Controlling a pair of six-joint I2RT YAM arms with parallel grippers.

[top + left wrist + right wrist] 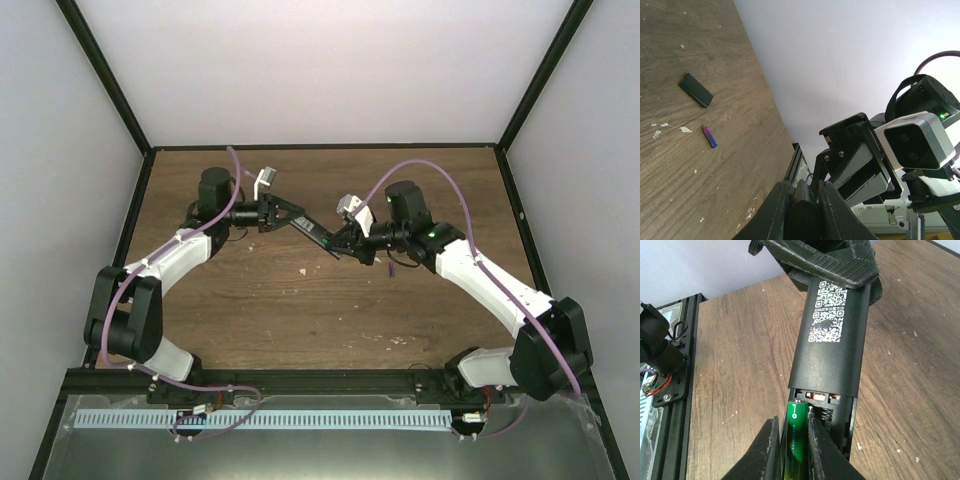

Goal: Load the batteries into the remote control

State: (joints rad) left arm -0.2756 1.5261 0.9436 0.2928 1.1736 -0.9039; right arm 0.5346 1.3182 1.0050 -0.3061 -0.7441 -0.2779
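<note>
Bottom centre, the right gripper [792,442] clenches the green battery [796,427], its tip at the remote control's [832,350] open bay. The left gripper [290,213] grasps the top end, both arms angled inward.

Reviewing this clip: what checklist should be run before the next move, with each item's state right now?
1. Left end effector clamps remote control: ok.
2. Right end effector grips green battery: ok.
3. Battery compartment uncovered, spring showing: ok.
4. Green battery fully seated: not yet.
5. Polarity matches slot: cannot tell.
6. Purple battery lies free on table: ok.
</note>
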